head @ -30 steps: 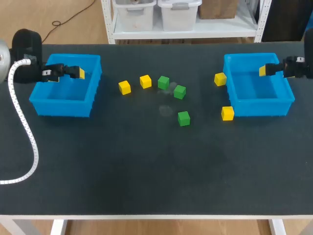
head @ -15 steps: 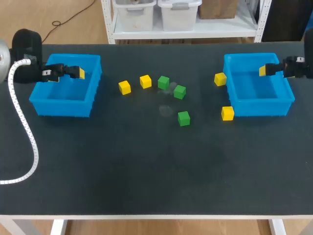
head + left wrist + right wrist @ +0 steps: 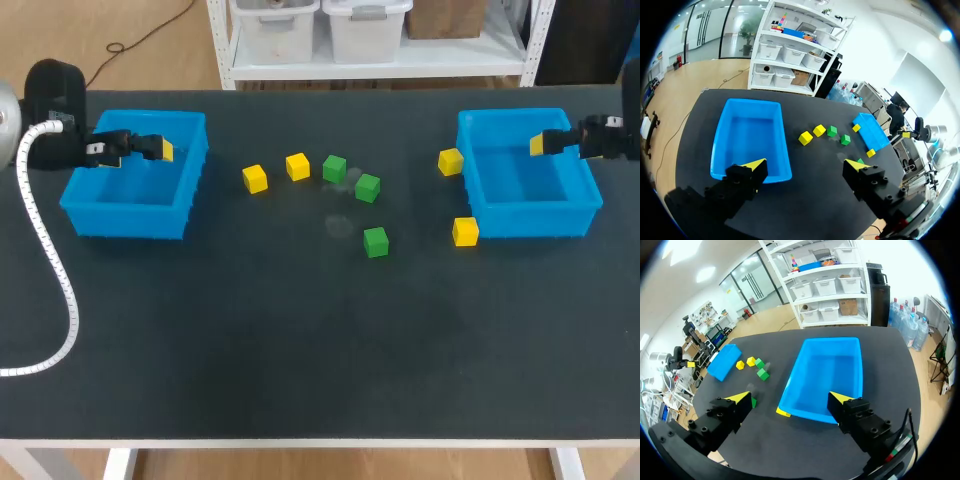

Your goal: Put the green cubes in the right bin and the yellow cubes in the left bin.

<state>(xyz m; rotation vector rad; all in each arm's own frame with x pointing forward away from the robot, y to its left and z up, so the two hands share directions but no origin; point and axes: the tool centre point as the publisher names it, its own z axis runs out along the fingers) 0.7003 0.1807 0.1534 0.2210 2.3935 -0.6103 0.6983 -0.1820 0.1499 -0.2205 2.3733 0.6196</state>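
1. Over the upper left of the head view, the left arm [image 3: 55, 100] hung above the left bin [image 3: 125, 222]. Its jaws stood wide apart with nothing between them.
2. At the upper right, the right arm [image 3: 608, 138] hung over the right bin [image 3: 530, 222], jaws likewise spread and empty.
3. Both bins looked empty and all seven cubes lay on the counter [image 3: 300, 340], so I judged that sorting had not begun and the first pick was the step in hand.
4. Centre-left of the frame sat the leftmost yellow cube [image 3: 255, 179], then a second yellow cube [image 3: 297, 166] just beside the upper green cube [image 3: 334, 168]. The middle green cube [image 3: 368, 187] lay near those, and the lone green cube [image 3: 376, 241] lay below, apart.
5. Two more yellow cubes lay just outside the right bin: the corner yellow cube [image 3: 451, 161] and the front yellow cube [image 3: 465, 231].
6. The next move probably called for the left jaws to descend on the leftmost yellow cube and the right jaws on the lone green cube, since both had room around them.
7. The cubes had no long axis; they sat flat, some turned slightly askew. The bins opened upward, and their longer sides seemed to run from the bottom of the frame toward the top.
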